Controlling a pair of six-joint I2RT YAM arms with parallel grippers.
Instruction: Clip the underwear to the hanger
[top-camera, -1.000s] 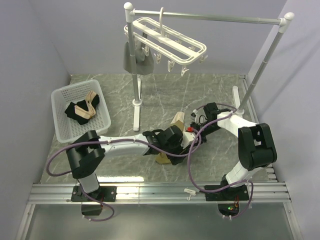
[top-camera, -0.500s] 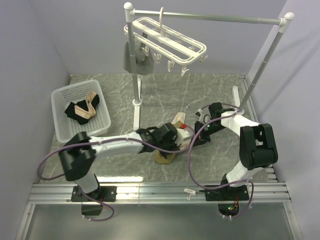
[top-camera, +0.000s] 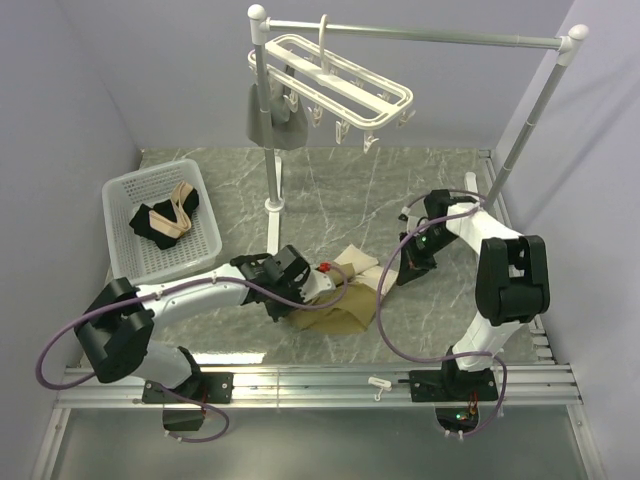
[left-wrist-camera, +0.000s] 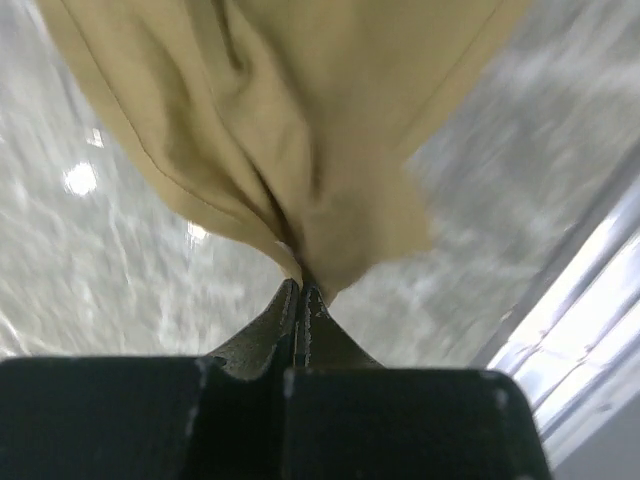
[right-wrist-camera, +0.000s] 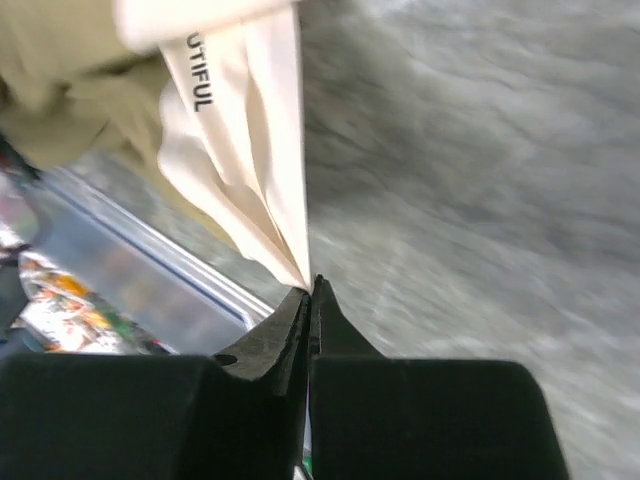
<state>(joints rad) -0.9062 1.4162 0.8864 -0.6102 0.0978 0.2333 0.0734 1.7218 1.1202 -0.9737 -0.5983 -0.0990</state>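
Note:
The tan underwear (top-camera: 340, 300) is stretched low over the marble table between my two grippers. My left gripper (top-camera: 318, 288) is shut on its tan fabric (left-wrist-camera: 290, 150), the jaws pressed together with cloth pinched at their tips (left-wrist-camera: 300, 285). On the other side my right gripper (top-camera: 392, 275) is shut on the pale waistband (right-wrist-camera: 250, 180), which bears printed letters. The white hanger (top-camera: 335, 88) with its dangling clips hangs by its hook from the silver rail at the back, well above and behind the underwear.
A grey garment (top-camera: 270, 120) hangs from the hanger's left end. A white basket (top-camera: 120, 200) with black and beige cloth stands at the left. The rail stand's posts (top-camera: 272, 190) (top-camera: 520, 140) rise behind the arms. A metal rail (top-camera: 320, 385) runs along the near edge.
The left gripper shut on the tan fabric and pulled it left. The right gripper drew back to the right, so the underwear spread out between them.

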